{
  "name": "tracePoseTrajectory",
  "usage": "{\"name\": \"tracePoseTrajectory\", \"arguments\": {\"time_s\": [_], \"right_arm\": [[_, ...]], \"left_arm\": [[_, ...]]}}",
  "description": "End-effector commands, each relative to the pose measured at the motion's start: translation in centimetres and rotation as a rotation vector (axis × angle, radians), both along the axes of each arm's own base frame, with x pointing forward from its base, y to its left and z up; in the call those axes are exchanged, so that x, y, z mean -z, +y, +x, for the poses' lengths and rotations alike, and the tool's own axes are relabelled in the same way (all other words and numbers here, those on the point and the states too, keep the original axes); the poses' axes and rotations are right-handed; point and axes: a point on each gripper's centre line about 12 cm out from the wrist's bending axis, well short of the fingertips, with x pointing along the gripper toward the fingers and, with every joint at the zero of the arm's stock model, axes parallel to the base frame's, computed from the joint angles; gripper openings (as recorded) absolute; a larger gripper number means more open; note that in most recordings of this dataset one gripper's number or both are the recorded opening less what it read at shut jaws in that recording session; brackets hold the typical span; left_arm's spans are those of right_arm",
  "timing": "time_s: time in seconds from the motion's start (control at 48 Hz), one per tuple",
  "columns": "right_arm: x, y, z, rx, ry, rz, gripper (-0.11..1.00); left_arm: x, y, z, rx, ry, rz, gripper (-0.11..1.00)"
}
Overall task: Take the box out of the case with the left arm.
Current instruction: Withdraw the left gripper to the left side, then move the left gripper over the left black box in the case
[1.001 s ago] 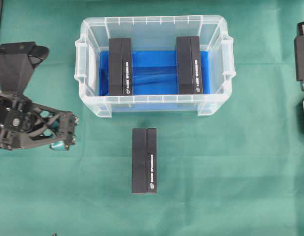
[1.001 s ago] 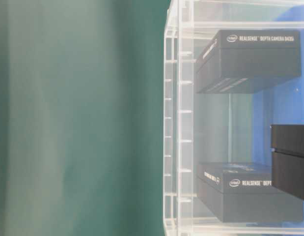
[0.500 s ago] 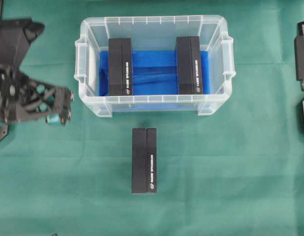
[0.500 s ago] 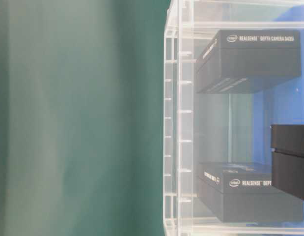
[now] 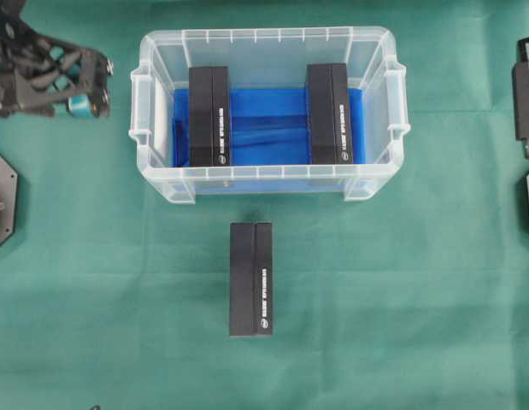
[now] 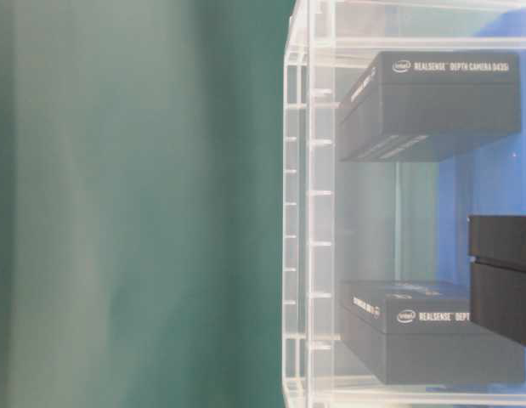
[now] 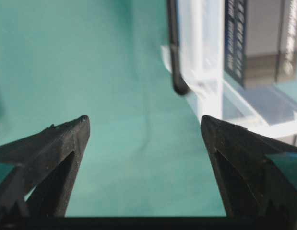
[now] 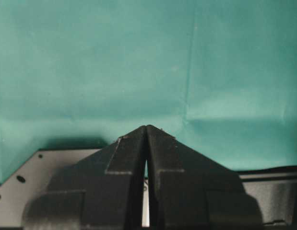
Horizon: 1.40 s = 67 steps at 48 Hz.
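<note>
Overhead view: left arm's fingers point(image 5: 87, 101) spread wide, empty, near the desk's far-left corner; left box point(image 5: 209, 116) in the case point(image 5: 268, 183) looks rigid, light; grip its long sides.

case point(image 5: 268, 41): clear plastic bin with rim handles and a blue floor lining, upright on the green cloth.
boxes in case: 2 black boxes, left box point(image 5: 209, 116) and right box point(image 5: 330, 113), lying parallel and well apart.
outside box point(image 5: 250, 278): black, flat on the cloth, near the case's front wall.
left arm point(image 5: 38, 64): black, beside the case's left end, apart from it.
</note>
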Motion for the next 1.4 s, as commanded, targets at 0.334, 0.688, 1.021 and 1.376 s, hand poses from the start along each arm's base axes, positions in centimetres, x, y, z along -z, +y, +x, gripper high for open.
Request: {"name": "tracePoseTrajectory", "arguments": {"time_s": [0.334,0.688,1.021,1.376], "right_arm": [[-0.3,0.0,0.1,0.003,-0.011,-0.002,0.00],[-0.3,0.0,0.1,0.003,-0.014,-0.002,0.00],[-0.3,0.0,0.1,0.003,-0.014,-0.002,0.00],[-0.4,-0.1,0.1,-0.001,-0.016,-0.004,0.00]], "left_arm": [[-0.7,0.9,-0.3,-0.006,-0.005,0.003,0.96],[-0.8,0.8,-0.2,-0.003,-0.008,-0.001,0.96],[-0.8,0.8,0.1,-0.004,-0.009,-0.011,0.96],[-1.9,1.1,4.7,0.034,-0.019,-0.016,0.96]]}}
